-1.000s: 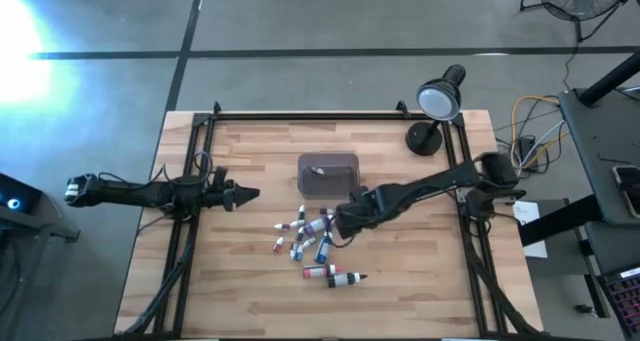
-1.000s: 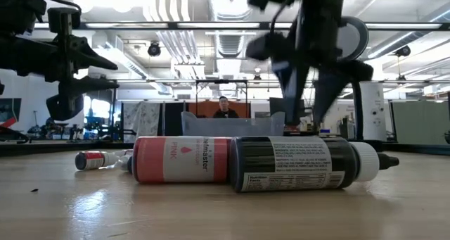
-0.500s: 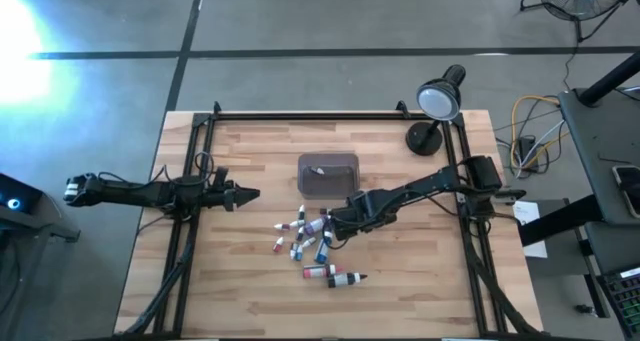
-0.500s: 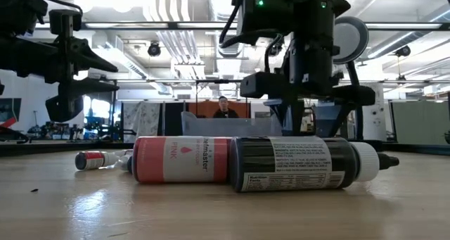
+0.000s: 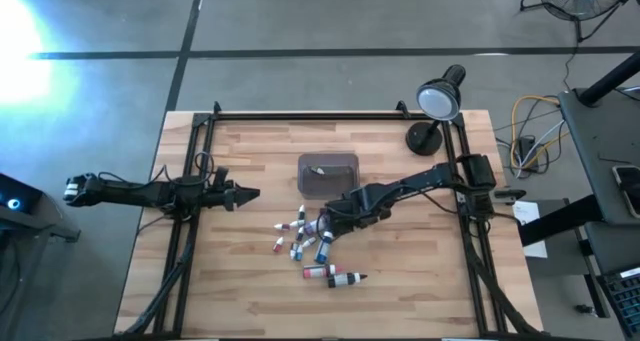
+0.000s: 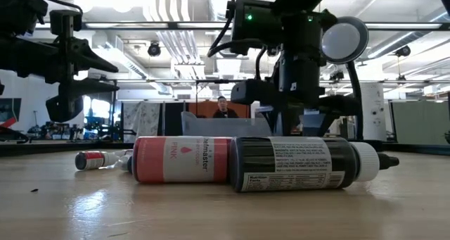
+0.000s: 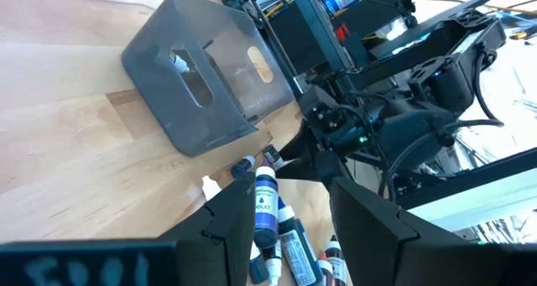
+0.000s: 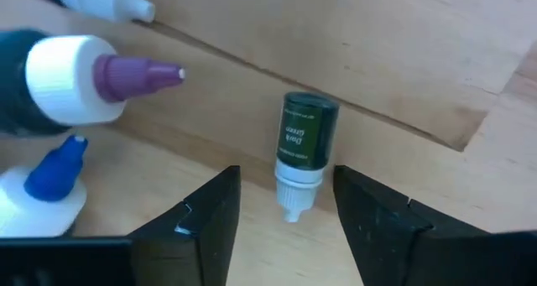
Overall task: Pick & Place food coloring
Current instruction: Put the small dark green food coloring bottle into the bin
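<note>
Several small food coloring bottles (image 5: 305, 236) lie on their sides in a cluster at mid-table, and two more (image 5: 335, 275) lie nearer the near edge. My right gripper (image 5: 323, 225) is low at the cluster's right side. It is open, its fingers on either side of a dark green bottle (image 8: 307, 135) with a white cap, not touching it. The low view shows a pink bottle (image 6: 179, 159) and a dark bottle (image 6: 302, 162) in front of it. My left gripper (image 5: 250, 194) hovers open near the table's left edge.
A clear grey tray (image 5: 328, 175) stands just beyond the cluster with one bottle (image 7: 179, 61) inside. A desk lamp (image 5: 435, 106) stands at the far right corner. A purple-tipped bottle (image 8: 75, 80) and a blue-tipped bottle (image 8: 50, 181) lie close beside the right gripper. A black frame borders the table.
My right gripper has moved toward the table's left and come down onto the right side of the bottle cluster. In the low view it has dropped until its fingers are hidden behind the near bottles. The bottles have not moved.
</note>
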